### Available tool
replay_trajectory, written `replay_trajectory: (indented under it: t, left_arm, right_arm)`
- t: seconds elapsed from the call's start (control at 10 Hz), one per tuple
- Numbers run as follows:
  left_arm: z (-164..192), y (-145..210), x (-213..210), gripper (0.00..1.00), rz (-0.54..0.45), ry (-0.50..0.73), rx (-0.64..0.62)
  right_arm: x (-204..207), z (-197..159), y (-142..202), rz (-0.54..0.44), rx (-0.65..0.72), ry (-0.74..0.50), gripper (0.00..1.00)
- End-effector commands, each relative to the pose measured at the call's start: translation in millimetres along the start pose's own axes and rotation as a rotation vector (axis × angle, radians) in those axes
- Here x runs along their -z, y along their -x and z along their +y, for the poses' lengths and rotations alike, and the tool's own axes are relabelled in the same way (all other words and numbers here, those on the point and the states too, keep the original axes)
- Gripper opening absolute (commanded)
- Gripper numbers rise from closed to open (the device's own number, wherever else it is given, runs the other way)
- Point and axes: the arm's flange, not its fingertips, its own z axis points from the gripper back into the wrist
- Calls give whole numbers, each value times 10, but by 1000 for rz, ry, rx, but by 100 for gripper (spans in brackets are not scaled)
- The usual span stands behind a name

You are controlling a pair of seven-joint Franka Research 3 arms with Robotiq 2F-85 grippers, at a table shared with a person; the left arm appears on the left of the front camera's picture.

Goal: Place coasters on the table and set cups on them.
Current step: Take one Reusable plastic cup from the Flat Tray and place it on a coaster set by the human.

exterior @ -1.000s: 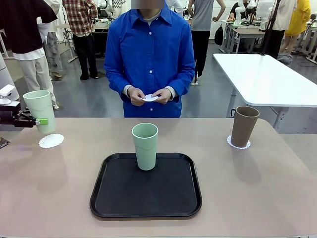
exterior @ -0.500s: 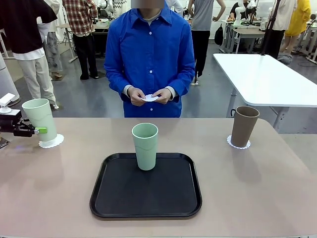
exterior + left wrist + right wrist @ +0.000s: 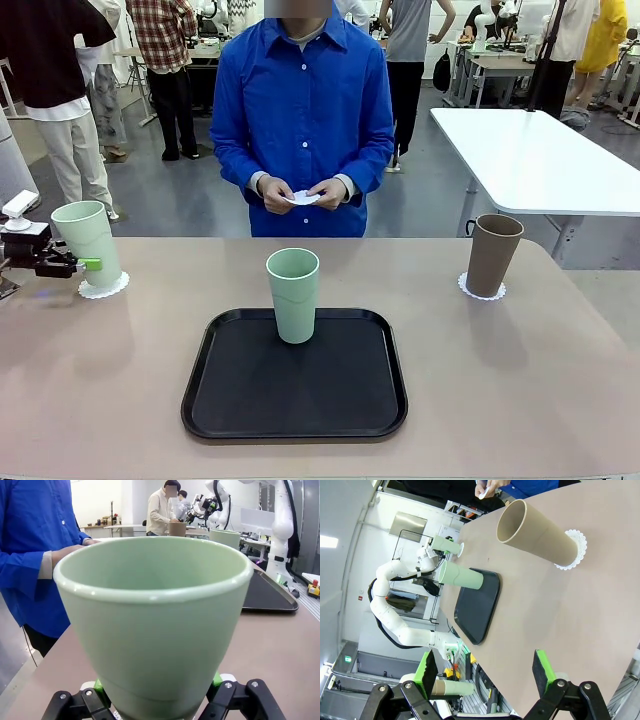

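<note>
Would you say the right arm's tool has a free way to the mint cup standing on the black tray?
Probably yes: the right tool is open and empty, the mint cup stands alone on the tray, and the brown cup sits off to the side.

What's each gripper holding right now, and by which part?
The left gripper holds a mint green cup by its lower wall, near the base. The right gripper is open, holding nothing.
</note>
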Motion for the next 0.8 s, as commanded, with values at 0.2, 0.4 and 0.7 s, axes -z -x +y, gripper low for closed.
replay_trajectory:
  t: [0.2,0.4,0.7]
  left_arm:
    - [21,28,-21,83,-33,12,23]
    - [15,49,-31,83,-32,14,27]
    - [3,79,-23,83,-28,26,22]
  right_arm:
    - [-9,20,4,8,4,14,100]
    - [-9,20,4,8,4,14,100]
    - [-9,20,4,8,4,14,100]
